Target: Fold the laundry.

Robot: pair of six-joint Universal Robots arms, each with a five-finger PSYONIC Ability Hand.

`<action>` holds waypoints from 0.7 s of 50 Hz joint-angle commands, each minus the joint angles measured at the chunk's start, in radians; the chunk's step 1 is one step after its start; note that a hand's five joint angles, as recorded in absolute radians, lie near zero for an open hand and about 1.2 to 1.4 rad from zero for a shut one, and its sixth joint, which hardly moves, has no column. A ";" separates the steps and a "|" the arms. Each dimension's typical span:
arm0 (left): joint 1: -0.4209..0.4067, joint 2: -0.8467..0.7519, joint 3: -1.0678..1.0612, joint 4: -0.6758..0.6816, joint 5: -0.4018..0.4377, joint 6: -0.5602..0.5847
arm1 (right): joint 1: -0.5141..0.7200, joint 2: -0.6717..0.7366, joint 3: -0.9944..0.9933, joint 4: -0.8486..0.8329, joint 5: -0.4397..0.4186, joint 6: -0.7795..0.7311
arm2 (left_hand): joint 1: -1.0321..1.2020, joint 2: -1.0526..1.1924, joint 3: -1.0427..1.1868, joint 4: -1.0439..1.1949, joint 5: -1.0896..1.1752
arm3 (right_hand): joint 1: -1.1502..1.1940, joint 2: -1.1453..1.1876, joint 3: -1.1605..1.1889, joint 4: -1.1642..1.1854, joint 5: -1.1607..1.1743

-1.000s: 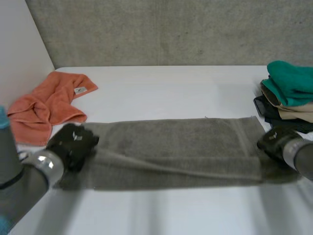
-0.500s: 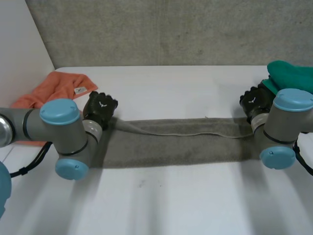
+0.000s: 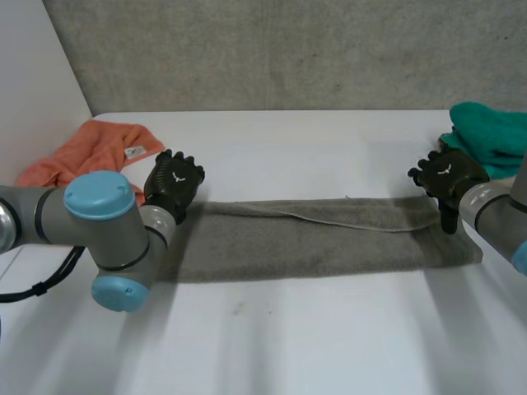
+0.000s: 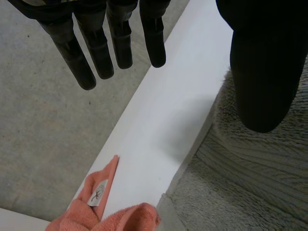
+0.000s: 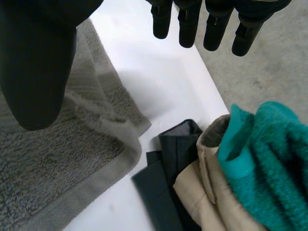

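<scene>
Hovering spread: left hand (image 3: 173, 183) | right hand (image 3: 449, 175) spread | grey towel (image 3: 313, 239): end partly behind right arm (image 3: 494, 216)

Found left hand (image 3: 173, 183) open at the head view's left, back uppermost, fingers (image 4: 98, 55) straight and slightly spread, thumb (image 4: 262, 72) set well apart from them, nothing held. Noted left arm (image 3: 103, 218) folded sharply, light-blue caps toward the camera, forearm reaching forward. Found right hand (image 3: 449, 177) open likewise, fingers (image 5: 187, 26) straight and side by side, thumb (image 5: 36, 67) wide of them, grasping nothing. Noted right arm (image 3: 498, 218) entering from the right edge, wrist angled inward.
</scene>
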 commanded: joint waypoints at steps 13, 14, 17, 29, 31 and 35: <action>-0.008 0.020 -0.031 0.001 -0.005 -0.006 | 0.010 0.230 -0.167 -0.381 0.014 0.230 | -0.014 0.018 0.017 0.030 0.031 | 0.057 0.072 0.078 0.079 0.067; -0.008 0.023 -0.031 0.001 -0.005 -0.007 | 0.008 0.227 -0.171 -0.416 0.031 0.274 | -0.014 0.018 0.017 0.030 0.031 | 0.060 0.075 0.081 0.082 0.070; -0.005 0.028 -0.030 0.001 -0.008 -0.007 | 0.002 0.197 -0.171 -0.496 0.125 0.413 | -0.014 0.018 0.017 0.030 0.031 | 0.066 0.081 0.087 0.088 0.076; 0.000 0.069 -0.054 0.000 -0.010 -0.010 | 0.001 0.079 -0.095 -0.338 0.082 0.378 | -0.014 0.018 0.017 0.030 0.030 | 0.063 0.078 0.084 0.085 0.073; 0.000 0.072 -0.060 -0.002 -0.011 -0.012 | -0.001 0.042 -0.055 -0.300 0.070 0.370 | -0.014 0.018 0.017 0.030 0.030 | 0.066 0.081 0.087 0.088 0.076; 0.000 0.107 -0.093 -0.005 -0.007 -0.016 | -0.019 -0.032 0.011 -0.201 0.038 0.362 | -0.017 0.015 0.015 0.027 0.028 | 0.072 0.087 0.093 0.094 0.082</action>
